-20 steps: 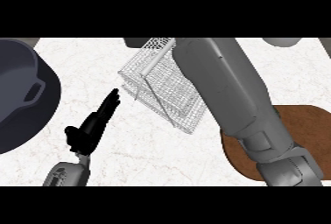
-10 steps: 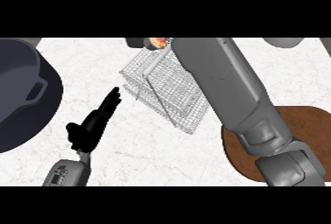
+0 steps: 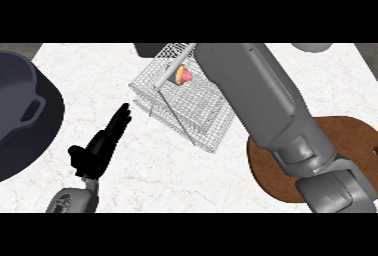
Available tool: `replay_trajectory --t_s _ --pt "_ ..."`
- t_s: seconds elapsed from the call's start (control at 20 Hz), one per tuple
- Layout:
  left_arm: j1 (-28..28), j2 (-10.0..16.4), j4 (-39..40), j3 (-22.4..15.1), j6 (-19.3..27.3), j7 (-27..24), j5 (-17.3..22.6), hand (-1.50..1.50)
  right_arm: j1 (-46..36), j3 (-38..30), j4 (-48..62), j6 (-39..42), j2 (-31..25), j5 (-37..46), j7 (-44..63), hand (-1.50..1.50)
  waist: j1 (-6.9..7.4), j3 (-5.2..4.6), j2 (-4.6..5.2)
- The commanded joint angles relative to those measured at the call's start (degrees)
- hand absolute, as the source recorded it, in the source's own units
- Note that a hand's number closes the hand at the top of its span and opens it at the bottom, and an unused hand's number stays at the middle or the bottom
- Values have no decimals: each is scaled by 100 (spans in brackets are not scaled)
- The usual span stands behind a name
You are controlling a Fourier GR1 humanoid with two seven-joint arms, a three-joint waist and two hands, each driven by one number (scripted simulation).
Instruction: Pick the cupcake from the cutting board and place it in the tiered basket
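I am seeing the left robot hand (image 3: 98, 149) resting over the white desk (image 3: 170, 172) at the lower left, its fingers lying straight and apart from the thumb, holding nothing. The right forearm (image 3: 251, 100) is stretching from the lower right across the wire tiered basket (image 3: 188, 117) toward the top edge; the right robot hand itself is lying out of sight, so I cannot tell its state. The pink cupcake (image 3: 183, 76) is showing within the basket's upper mesh, just beside that forearm. The brown cutting board (image 3: 354, 140) is lying at the right, partly under the arm. A dark pot (image 3: 22, 100) is sitting at the left edge.
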Motion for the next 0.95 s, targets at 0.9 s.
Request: replay_trajectory --t_s 0.9 --pt "658 253 -176 502 120 -24 206 0 2984 -285 -4464 64 -2111 864 752 -150 -917 24 -280"
